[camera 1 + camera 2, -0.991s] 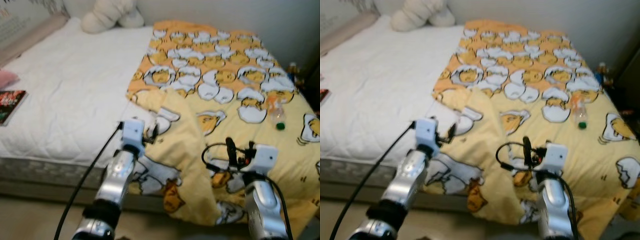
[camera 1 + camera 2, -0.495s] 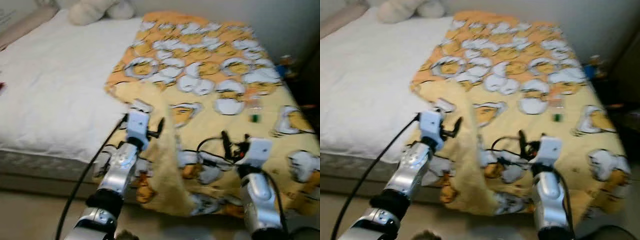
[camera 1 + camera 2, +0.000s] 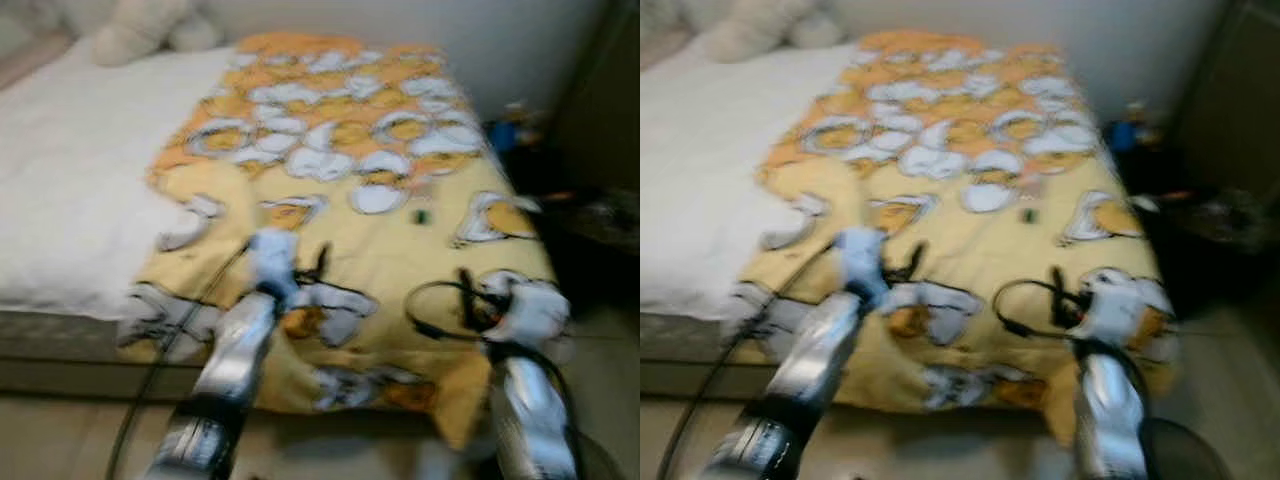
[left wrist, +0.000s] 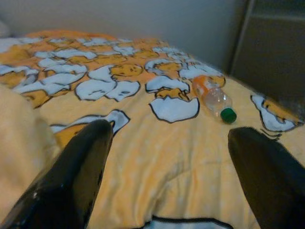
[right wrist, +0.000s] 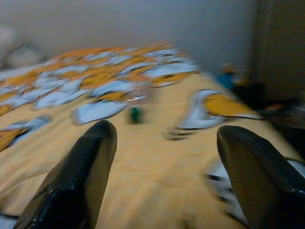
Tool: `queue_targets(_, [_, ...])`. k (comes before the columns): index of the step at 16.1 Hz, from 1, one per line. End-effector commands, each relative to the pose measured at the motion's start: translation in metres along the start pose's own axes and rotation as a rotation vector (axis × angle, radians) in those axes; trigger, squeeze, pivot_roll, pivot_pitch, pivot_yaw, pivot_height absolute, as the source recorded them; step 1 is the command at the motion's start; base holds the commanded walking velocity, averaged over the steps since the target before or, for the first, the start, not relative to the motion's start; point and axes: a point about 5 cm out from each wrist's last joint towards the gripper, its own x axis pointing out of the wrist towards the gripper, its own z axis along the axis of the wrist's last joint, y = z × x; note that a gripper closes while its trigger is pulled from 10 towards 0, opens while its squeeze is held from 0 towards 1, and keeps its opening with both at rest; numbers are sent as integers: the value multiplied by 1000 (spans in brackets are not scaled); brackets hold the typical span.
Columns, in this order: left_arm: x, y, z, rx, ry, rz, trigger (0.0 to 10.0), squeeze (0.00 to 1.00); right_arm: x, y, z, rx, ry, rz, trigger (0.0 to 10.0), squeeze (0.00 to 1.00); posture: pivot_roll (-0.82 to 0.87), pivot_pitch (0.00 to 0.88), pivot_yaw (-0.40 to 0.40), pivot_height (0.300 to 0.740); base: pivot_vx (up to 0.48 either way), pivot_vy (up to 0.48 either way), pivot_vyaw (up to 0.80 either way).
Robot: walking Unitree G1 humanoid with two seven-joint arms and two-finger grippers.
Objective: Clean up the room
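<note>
A yellow blanket (image 3: 340,230) with egg pictures covers the right half of a bed with a white sheet (image 3: 70,190). The head pictures are blurry. A small clear plastic bottle (image 4: 213,99) with a green cap and an orange label lies on its side on the blanket, toward the far right. The left gripper (image 4: 171,157) hangs over the near part of the blanket, its two black fingers (image 4: 76,167) spread wide and holding nothing. The right gripper (image 5: 167,162) is over the near right part of the blanket, with its fingers wide apart and empty too. A soft white plush toy sits at the far left. Dark furniture (image 3: 590,130) stands to the right of the bed.
</note>
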Motion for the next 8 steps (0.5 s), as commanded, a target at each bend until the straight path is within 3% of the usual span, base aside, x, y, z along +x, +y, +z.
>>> queue_targets(1, [-12,19,-7,-18,29,55,10000,0,0,1,5,29,-14,1,10000,0,-26,0,29,740,0,0,0])
queue_targets(2, [-41,31,-4,27,12,60,10000,0,-24,-7,-4,-74,37,53,10000,0,-9,0,17,740,0,0,0])
queue_targets(4, [-57,21,8,68,-24,-8,10000,0,-39,-5,-7,-163,60,168,10000,0,10,0,-2,740,0,0,0])
queue_targets(5, [-56,16,15,50,-46,-14,10000,0,-40,-6,-7,-159,70,176,10000,0,30,0,-14,740,330,0,0])
queue_targets(7, [-32,23,23,73,-59,72,10000,0,-29,-9,-9,-101,80,120,10000,0,43,0,-26,740,465,0,0])
queue_targets(8, [-30,23,24,84,-62,74,10000,0,-26,-8,-8,-86,76,111,10000,0,43,0,-28,740,465,0,0])
